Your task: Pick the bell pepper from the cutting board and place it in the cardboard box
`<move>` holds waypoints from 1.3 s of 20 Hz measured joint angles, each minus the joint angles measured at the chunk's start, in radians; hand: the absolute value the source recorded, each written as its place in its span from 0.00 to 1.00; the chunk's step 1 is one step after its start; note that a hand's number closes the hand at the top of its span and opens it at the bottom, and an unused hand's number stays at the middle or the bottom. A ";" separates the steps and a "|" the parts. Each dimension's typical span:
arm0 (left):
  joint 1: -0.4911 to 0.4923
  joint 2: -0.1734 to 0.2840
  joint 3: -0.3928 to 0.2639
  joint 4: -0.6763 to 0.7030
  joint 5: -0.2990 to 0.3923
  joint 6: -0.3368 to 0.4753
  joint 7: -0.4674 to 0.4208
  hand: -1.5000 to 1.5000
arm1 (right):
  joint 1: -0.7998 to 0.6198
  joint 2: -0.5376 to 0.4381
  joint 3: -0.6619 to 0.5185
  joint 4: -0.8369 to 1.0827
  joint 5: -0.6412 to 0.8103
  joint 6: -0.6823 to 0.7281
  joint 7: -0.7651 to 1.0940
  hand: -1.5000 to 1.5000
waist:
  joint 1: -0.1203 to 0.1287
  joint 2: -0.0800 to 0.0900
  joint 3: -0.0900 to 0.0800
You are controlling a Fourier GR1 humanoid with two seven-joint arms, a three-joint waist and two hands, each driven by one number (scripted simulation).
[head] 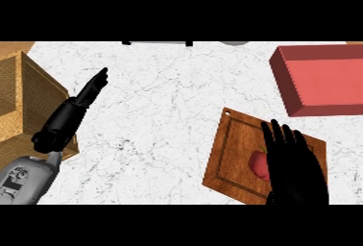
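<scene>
A red bell pepper [260, 163] lies on the wooden cutting board [230, 153] at the lower right, partly hidden behind my right hand [294, 166]. That hand hovers over the board with its fingers straight, just right of the pepper and covering part of it. My left hand [74, 108] stays at the left with fingers stretched up and out, beside the cardboard box [25, 89] at the left edge. The box stands open and its inside shows light brown.
A red-pink tray-like box [322, 79] sits at the upper right of the white marble counter [163, 110]. Grey objects [184, 43] peek in at the counter's far edge.
</scene>
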 measured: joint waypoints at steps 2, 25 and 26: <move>0.000 -0.007 -0.001 0.001 -0.004 0.003 0.006 0.50 | -0.016 0.045 0.003 0.043 0.029 0.011 0.001 0.00 | -0.005 -0.001 0.001; 0.045 -0.010 0.066 -0.009 -0.014 -0.035 -0.013 0.50 | -0.029 0.371 -0.126 0.313 0.295 0.185 -0.077 0.00 | -0.029 -0.003 0.006; 0.046 -0.010 0.069 -0.005 -0.015 -0.037 -0.013 0.50 | -0.021 0.383 -0.125 0.302 0.314 0.192 -0.078 0.00 | -0.031 -0.003 0.006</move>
